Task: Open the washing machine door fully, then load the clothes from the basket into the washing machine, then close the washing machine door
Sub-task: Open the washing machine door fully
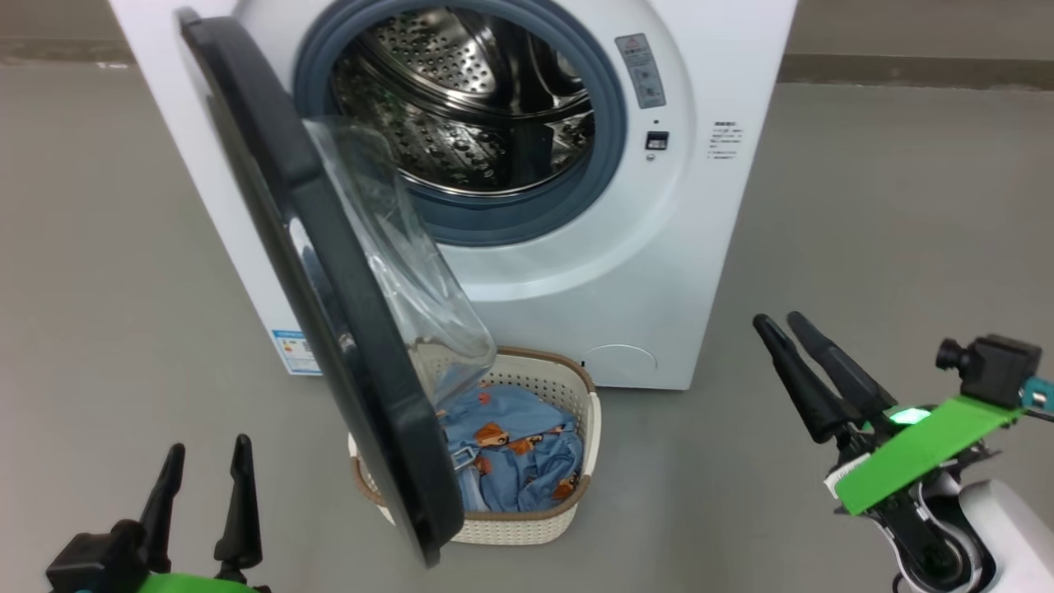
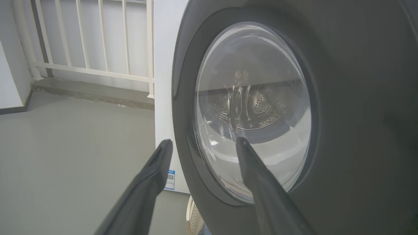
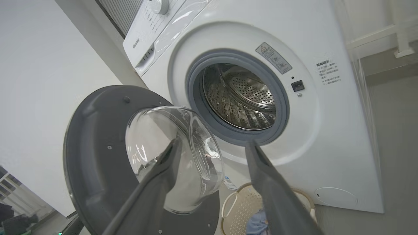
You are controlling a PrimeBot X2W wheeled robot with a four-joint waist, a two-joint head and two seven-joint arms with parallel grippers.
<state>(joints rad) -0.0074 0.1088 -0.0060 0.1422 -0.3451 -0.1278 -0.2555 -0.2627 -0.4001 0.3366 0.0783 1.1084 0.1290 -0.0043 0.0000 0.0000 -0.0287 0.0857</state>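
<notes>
Partly ajar, the washing machine door (image 1: 321, 272) showed its dark rim and clear bowl; left gripper (image 1: 208, 445) and right gripper (image 1: 777, 318) gaped, empty.

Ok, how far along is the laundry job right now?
Done: the washing machine door stands swung out, roughly square to the front, overhanging the basket; probably not fully open. In hand: nothing; the left gripper and right gripper are both open and empty. Left: the clothes lie in the basket, the drum looks empty, and the door needs closing afterwards.
</notes>
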